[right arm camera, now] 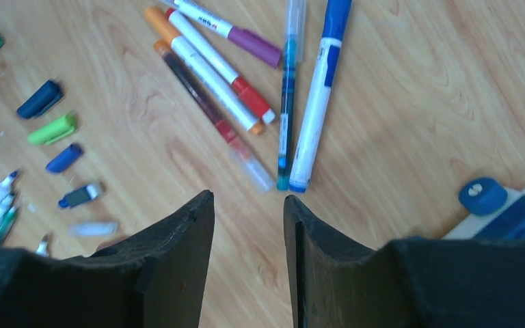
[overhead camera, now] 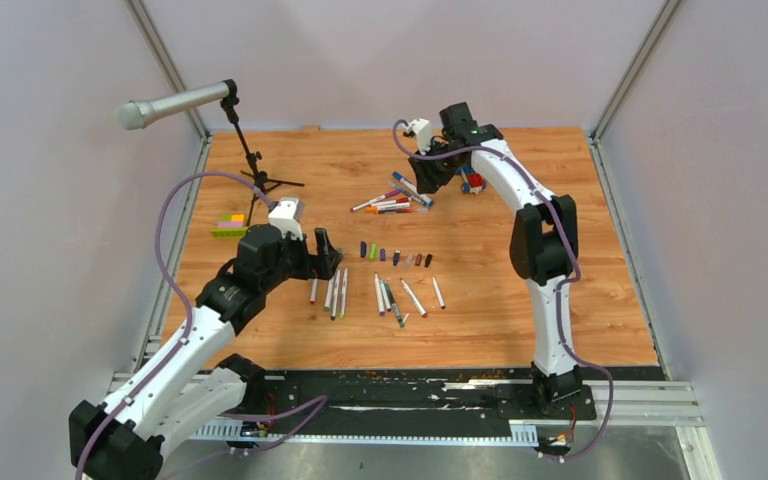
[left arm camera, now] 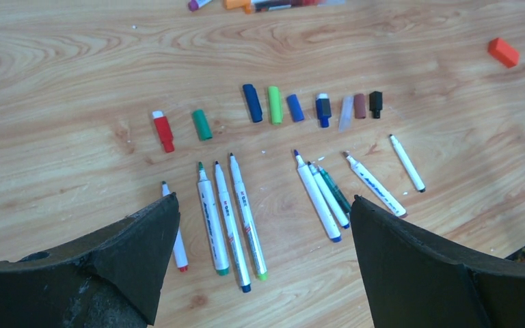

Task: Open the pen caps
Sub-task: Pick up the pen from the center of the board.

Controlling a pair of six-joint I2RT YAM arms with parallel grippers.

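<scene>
Left pincer [left arm camera: 263, 205]: released wide, empty, above uncapped pens [left arm camera: 230, 219] lying side by side on tabletop [left arm camera: 55, 61]. Pen caps [left arm camera: 274, 104]: loose row just beyond those pens. Right pincer [right arm camera: 248, 201]: parted narrowly, empty, over capped pens [right arm camera: 208, 74] clustered farther back.

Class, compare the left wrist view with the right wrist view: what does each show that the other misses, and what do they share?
Only the left wrist view shows the red cap and the orange block. Only the right wrist view shows the toy car and the blue pen. Both show the dark blue cap and the light green cap.
</scene>
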